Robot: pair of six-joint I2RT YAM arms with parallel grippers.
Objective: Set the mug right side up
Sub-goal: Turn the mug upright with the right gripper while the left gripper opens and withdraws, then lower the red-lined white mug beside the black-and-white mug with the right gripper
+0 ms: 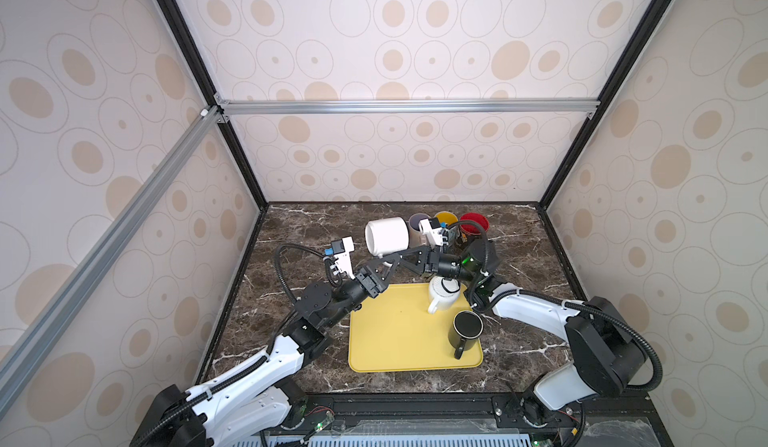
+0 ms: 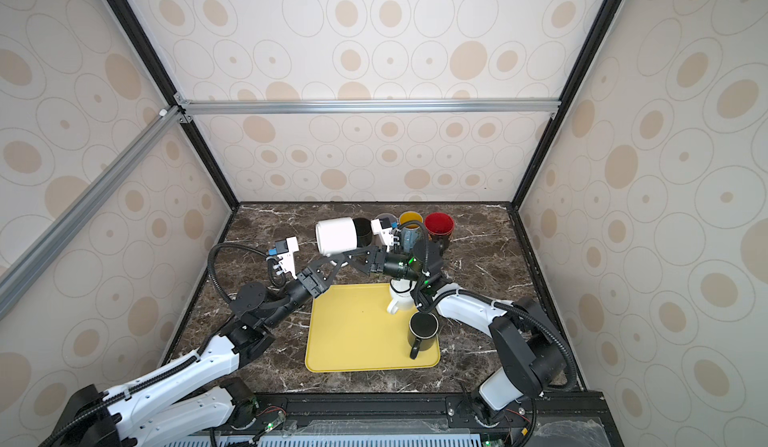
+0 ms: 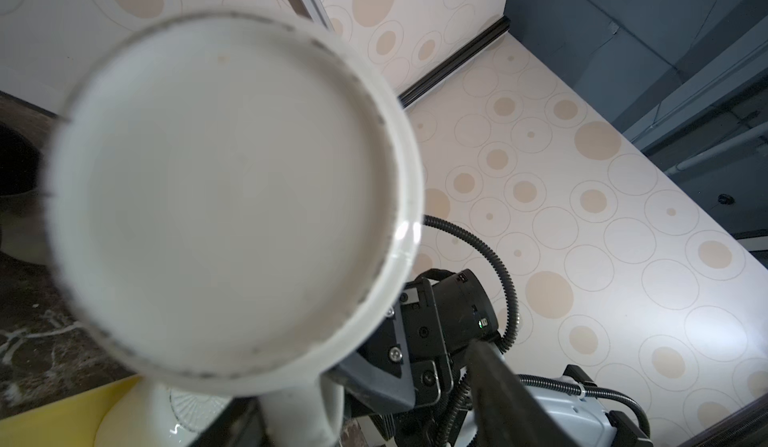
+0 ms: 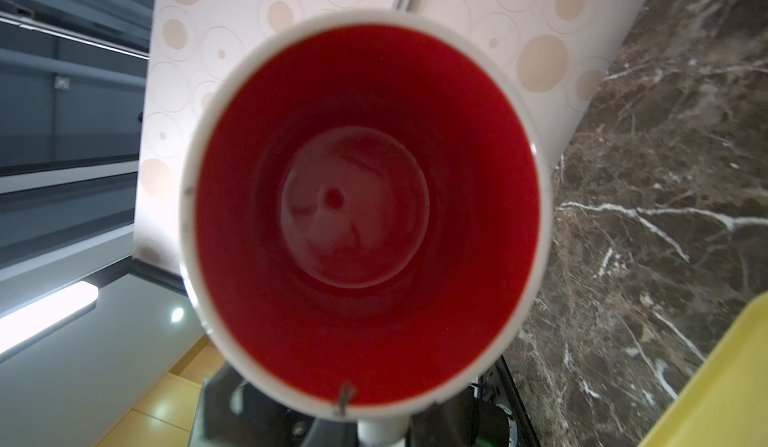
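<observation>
Lying sideways, the mug (image 1: pixel 386 235) opens toward the right gripper (image 1: pixel 401 254), clamped on its handle (image 4: pixel 378 428); the left gripper (image 1: pixel 392 260), jaws apart, faces its base.

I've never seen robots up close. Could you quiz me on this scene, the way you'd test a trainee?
1. What colour is the inside of the lifted mug? A) red B) blue C) green
2. How many mugs stand on the tray?
3. True or false: the lifted mug is upright.
Key: 1: A. 2: Two, a white mug and a black mug. 3: False, it lies sideways.
</observation>
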